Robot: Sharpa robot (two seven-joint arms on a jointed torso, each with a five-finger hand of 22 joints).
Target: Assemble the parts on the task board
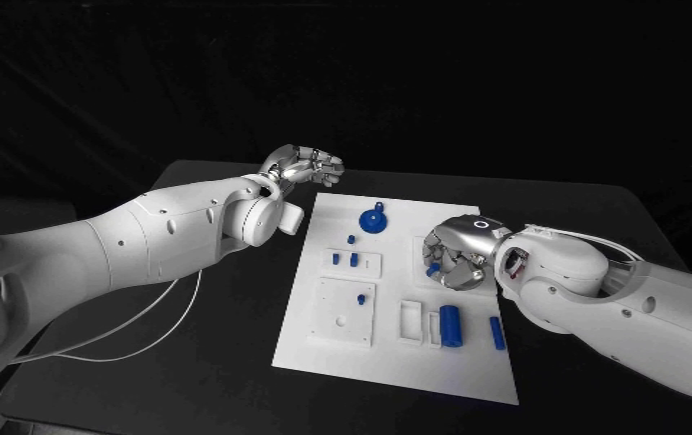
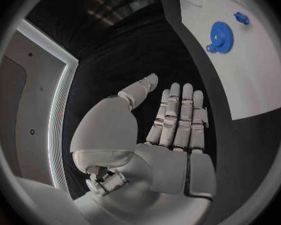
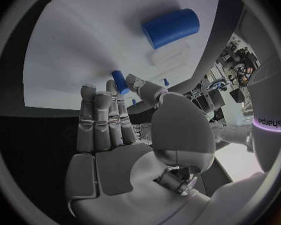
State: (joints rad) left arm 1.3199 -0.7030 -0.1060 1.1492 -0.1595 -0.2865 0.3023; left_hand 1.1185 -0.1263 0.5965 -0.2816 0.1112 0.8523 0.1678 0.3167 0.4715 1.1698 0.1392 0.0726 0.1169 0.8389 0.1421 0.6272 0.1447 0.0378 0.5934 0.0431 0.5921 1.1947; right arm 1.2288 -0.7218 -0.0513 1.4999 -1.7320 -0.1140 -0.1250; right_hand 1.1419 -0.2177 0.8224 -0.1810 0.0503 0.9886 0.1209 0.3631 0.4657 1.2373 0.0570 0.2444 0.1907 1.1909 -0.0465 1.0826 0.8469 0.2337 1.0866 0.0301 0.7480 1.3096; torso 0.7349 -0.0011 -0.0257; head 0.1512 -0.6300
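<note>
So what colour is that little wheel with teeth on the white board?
Blue. The toothed wheel shows best in the left wrist view, lying on the white task board.

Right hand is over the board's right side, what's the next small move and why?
Probably move the right hand left over the board with the small blue part in its fingers. That hand hovers over the white task board with that part held between thumb and fingers, while the left hand sits off the board's far corner, holding nothing.
</note>
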